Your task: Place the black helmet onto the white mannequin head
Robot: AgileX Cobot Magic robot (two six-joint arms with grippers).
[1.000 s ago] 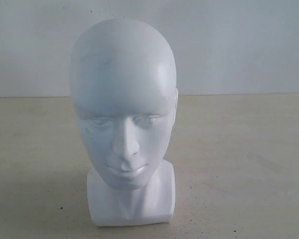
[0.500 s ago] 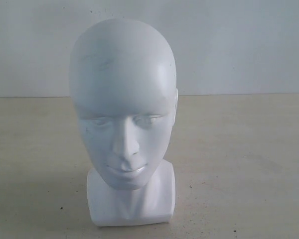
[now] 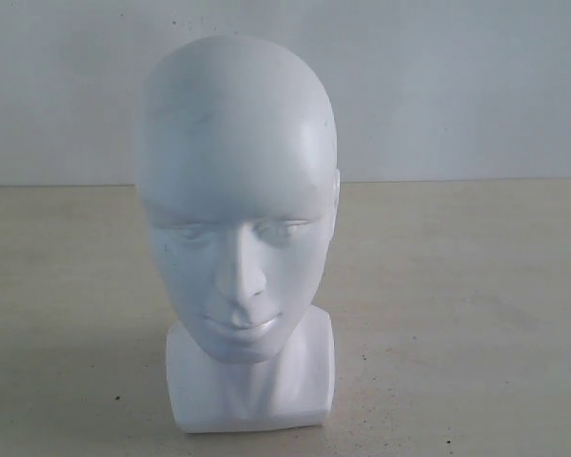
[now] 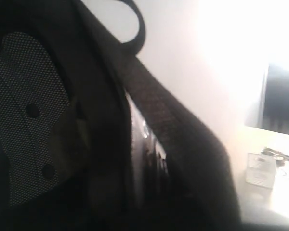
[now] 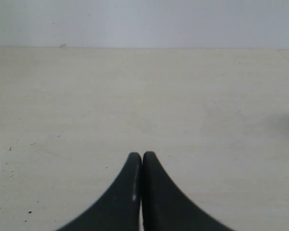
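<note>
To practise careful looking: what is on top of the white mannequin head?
Nothing: the white mannequin head is bare, the black helmet not yet on it. The head's rear is hidden.

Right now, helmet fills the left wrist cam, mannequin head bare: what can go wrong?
1. The black helmet blocks the left wrist view, so its grip and aim go unchecked.
2. Its strap looks loose and could snag the white mannequin head.
3. That head stands unbraced on a small neck base; the right gripper, shut, is over bare table, so an off-centre push may tip it.
</note>
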